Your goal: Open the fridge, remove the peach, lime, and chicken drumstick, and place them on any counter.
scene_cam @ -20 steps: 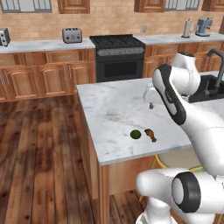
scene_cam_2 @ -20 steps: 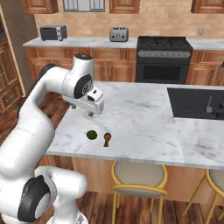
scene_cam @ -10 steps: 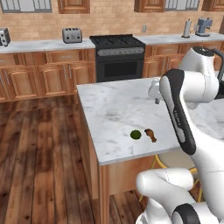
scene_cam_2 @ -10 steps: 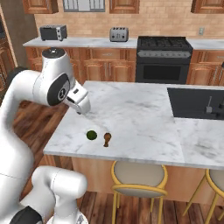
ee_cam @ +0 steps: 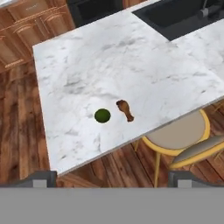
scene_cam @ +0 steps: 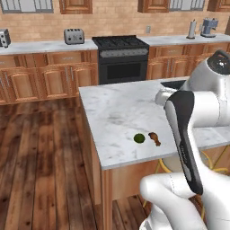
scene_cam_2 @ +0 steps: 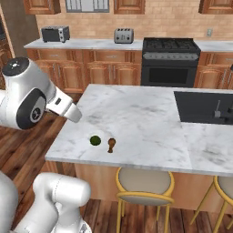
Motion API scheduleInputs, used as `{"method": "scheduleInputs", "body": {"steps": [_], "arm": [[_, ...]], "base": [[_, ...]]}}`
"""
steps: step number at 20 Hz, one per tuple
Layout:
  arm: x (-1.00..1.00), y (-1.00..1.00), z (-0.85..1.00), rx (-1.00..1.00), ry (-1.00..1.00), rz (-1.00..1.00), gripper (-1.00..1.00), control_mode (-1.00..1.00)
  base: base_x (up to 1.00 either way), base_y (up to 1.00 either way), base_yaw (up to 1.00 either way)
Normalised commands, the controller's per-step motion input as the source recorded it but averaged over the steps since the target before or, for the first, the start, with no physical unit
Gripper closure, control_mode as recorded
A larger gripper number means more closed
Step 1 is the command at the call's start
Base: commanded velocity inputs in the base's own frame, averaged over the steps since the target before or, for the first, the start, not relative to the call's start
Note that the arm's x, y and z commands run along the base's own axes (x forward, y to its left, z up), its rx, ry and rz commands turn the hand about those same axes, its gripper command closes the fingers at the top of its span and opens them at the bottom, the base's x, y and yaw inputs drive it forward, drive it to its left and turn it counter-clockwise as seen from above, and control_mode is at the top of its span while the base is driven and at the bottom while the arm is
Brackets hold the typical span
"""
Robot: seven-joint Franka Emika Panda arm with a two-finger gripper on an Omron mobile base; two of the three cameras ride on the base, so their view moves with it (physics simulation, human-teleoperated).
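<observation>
Pincer: the two small dark finger tips [ee_cam: 43,178] are seen at the bottom corners of the hand view, spread wide apart; nothing is held between them, and the pincer [ee_cam: 111,180] is raised well above the island.
Lime: a small round dark green lime [ee_cam: 102,115] is seen left of centre in the hand view, resting on the marble near the island's edge above the stools; it is also found at lower centre of the left base view [scene_cam: 139,138] and left of centre in the right base view [scene_cam_2: 95,140].
Drumstick: a small brown chicken drumstick [ee_cam: 125,109] is laid just beside the lime, apart from it, with the thin bone end turned toward the island's edge; it is seen to the right of the lime in the left base view [scene_cam: 154,138] and in the right base view [scene_cam_2: 110,144].
Counter: a large rectangular white-grey marble island top [ee_cam: 144,65] on a light wooden base is shown across the middle of every view [scene_cam: 117,112] [scene_cam_2: 145,118].
Sink: a black rectangular sink cut-out [scene_cam_2: 200,107] is set into the island at the right of the right base view.
Stools: round yellow-framed stools with tan seats [scene_cam_2: 144,184] are placed under the island's near edge, at the bottom of the right base view.
Stove: a black stove with oven [scene_cam: 121,58] is seen at upper centre of the left base view.
Toaster: a silver toaster [scene_cam: 74,36] is stood on the far pale countertop, upper left of the left base view.
Floor: dark wooden planks [scene_cam: 40,157] are laid across the left of the left base view.
</observation>
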Motion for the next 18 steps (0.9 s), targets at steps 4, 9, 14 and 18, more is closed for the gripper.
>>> {"method": "scheduleInputs", "body": {"steps": [4, 9, 14, 18], "arm": [[-0.29, 0.00, 0.18, -0.30, 0.00, 0.03, -1.00, -1.00], [-0.24, 0.01, 0.23, -0.25, 0.02, 0.05, -1.00, -1.00], [-0.01, 0.01, 0.00, -0.03, 0.05, 0.01, -1.00, -1.00], [0.00, 0.00, 0.00, 0.00, 0.00, 0.00, -1.00, -1.00]], "base": [[0.00, 0.00, 0.00], [0.00, 0.00, 0.00], [0.00, 0.00, 0.00], [0.00, 0.00, 0.00]]}}
